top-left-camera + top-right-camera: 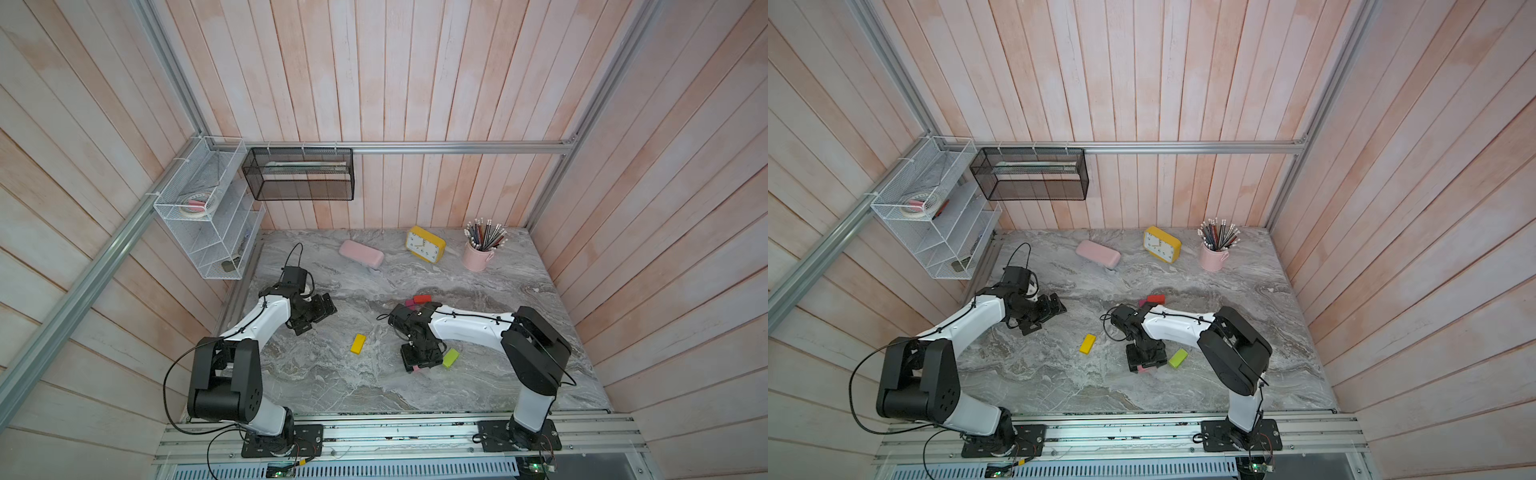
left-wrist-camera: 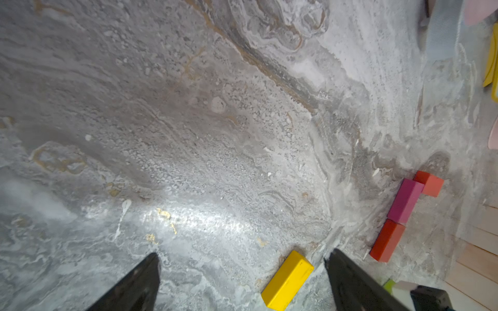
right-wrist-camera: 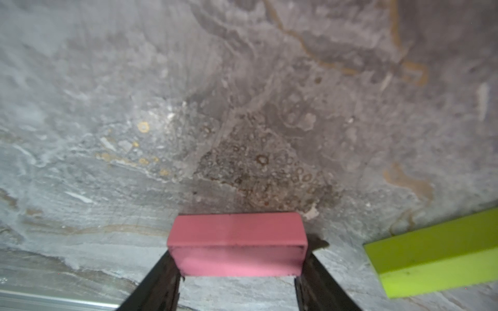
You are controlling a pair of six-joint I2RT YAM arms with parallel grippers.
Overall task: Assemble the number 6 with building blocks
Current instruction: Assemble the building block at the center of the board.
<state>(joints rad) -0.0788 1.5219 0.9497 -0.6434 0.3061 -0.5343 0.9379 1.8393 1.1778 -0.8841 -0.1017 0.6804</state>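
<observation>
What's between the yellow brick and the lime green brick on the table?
The right gripper, with the light pink brick between its jaws, as both top views show.

Two arms over the bench point(image 1: 374, 386).
Left gripper point(image 2: 242, 255) jaws wide apart; right gripper point(image 3: 239, 258) points down, pinching the pink brick point(image 3: 237, 234) by its ends.

Shells: white, on left arm point(image 1: 266, 316) and right arm point(image 1: 469, 328)
Joints: black, blocky housings
Cables point(image 1: 164, 384): black, looped alongside
Base plates point(image 1: 309, 436): black, screwed down
Left gripper point(image 2: 244, 254): black tapered jaws
</observation>
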